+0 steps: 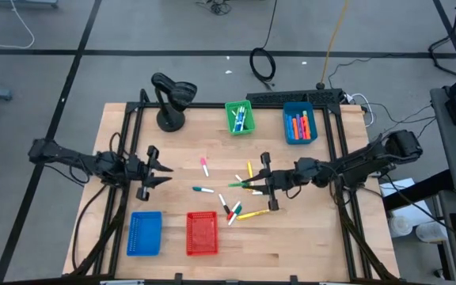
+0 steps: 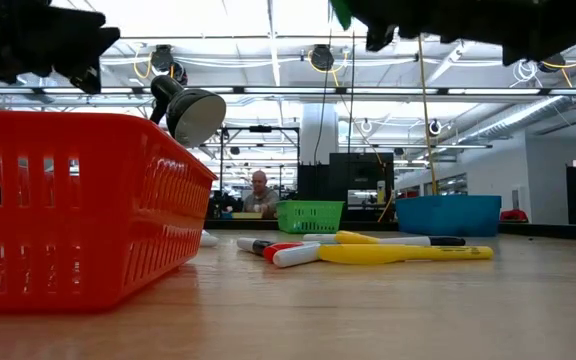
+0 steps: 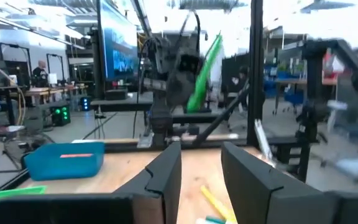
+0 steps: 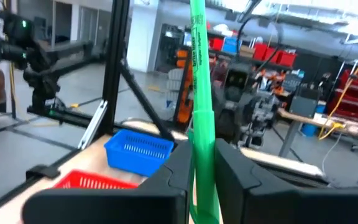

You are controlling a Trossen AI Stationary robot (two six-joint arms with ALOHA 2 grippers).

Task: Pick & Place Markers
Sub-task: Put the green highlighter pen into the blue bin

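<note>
My right gripper (image 1: 261, 184) hangs over the middle of the table, shut on a green marker (image 4: 201, 93). That marker also shows in the left wrist view (image 3: 205, 65). Loose markers lie on the wood around and below it: a pink one (image 1: 204, 166), a green-capped white one (image 1: 203, 189), a yellow one (image 1: 250, 169), a red-capped one (image 2: 293, 255) and another yellow one (image 2: 403, 253). My left gripper (image 1: 165, 170) stays at the table's left, open, with nothing between its fingers (image 3: 166, 174). My right gripper pinches the green marker's lower part (image 4: 202, 163) between its two fingers (image 4: 179, 174). The fingers come nearly level from the table's right and lie across the marker. The marker is lifted clear of the table and stands slanted, most of it above the fingers; its lower end is hidden.
A green basket (image 1: 240, 117) and a blue basket (image 1: 299, 123) with markers in them stand at the far edge. A blue basket (image 1: 144, 233) and a red basket (image 1: 202, 233) stand near the front edge. A black lamp (image 1: 170, 99) stands at the far left.
</note>
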